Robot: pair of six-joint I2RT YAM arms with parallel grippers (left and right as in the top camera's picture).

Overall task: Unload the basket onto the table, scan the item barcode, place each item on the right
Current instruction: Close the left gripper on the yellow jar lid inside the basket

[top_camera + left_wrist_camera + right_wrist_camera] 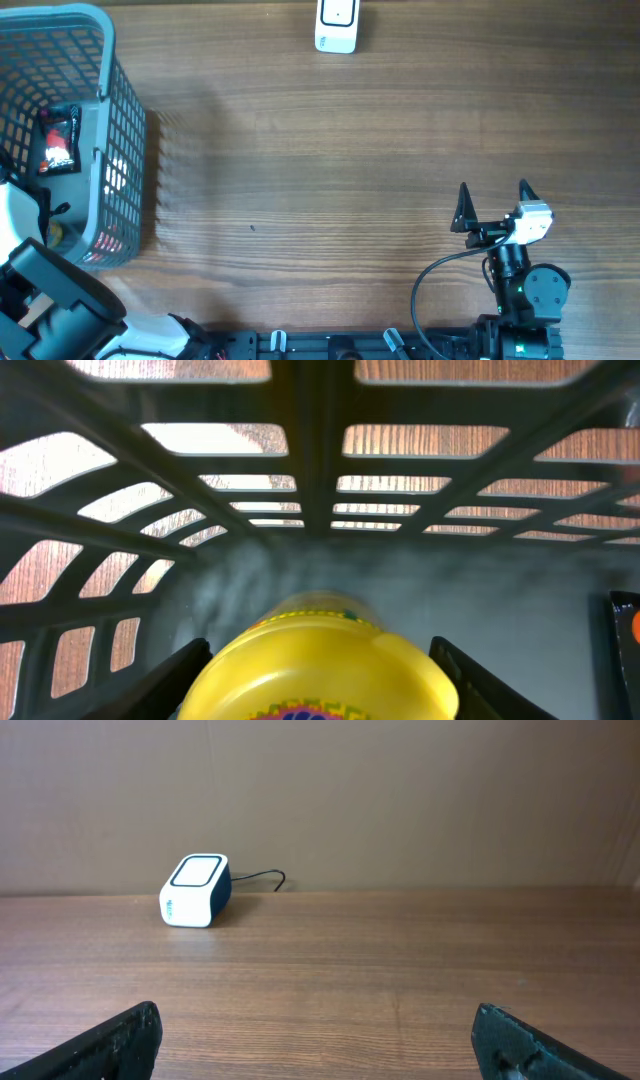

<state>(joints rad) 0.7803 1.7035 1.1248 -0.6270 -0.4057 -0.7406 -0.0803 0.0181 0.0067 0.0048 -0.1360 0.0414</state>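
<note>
The wooden table (330,150) is seen from overhead with a grey basket (125,150) at its left edge and the white scanner (337,25) at the far edge, well apart from it. The left arm (50,290) reaches into the basket, where a red packet (58,140) lies. The right gripper (494,192) rests near the table's front right, jaws spread wide and empty.

From the left wrist, the view is inside the basket (300,460). The yellow tub (320,660), likely the item to scan, sits on the floor between the fingers (170,685) of the left gripper (318,650). The fingers flank it closely, but whether they are pressing on it I cannot tell. A dark packet (625,650) lies at the right edge.

From the right wrist, the scanner (195,890) stands on bare wood with its cable (260,877) trailing behind, and the right gripper (315,1015) is wide open in front of it.

The risks are mostly in the lift. The tub looks smooth and rounded, so a loose or off-centre grip could let it slip or roll. The basket's walls are close, so the tub or wrist could catch the mesh on the way up and drag the basket. No barcode shows here, so it may face away from the scanner.
</note>
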